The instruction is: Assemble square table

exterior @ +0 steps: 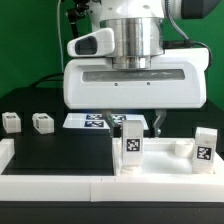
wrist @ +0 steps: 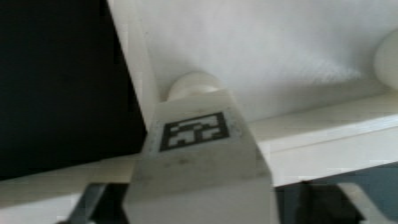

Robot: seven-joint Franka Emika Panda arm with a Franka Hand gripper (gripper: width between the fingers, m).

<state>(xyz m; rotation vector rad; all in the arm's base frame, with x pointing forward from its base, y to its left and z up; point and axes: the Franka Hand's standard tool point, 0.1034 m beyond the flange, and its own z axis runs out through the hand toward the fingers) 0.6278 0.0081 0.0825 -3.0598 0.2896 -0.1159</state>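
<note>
Pincer [exterior: 133, 124] closing on an upright tagged leg [exterior: 131, 146] over the slab [exterior: 60, 182] at the desk's [exterior: 50, 150] front edge. Two legs [exterior: 26, 122] lie at the far edge.

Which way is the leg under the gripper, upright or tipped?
Upright. The leg stands on end on the slab, tag facing the exterior camera, below the gripper.

Leg [wrist: 201, 150] matt white plastic, apparently; worktop [exterior: 60, 150] matt black.

Black counter [exterior: 55, 150] out front, a low white wall [exterior: 60, 185] edging it, green backdrop [exterior: 25, 55] behind, and the marker board [exterior: 85, 121] lying flat at the back.
</note>
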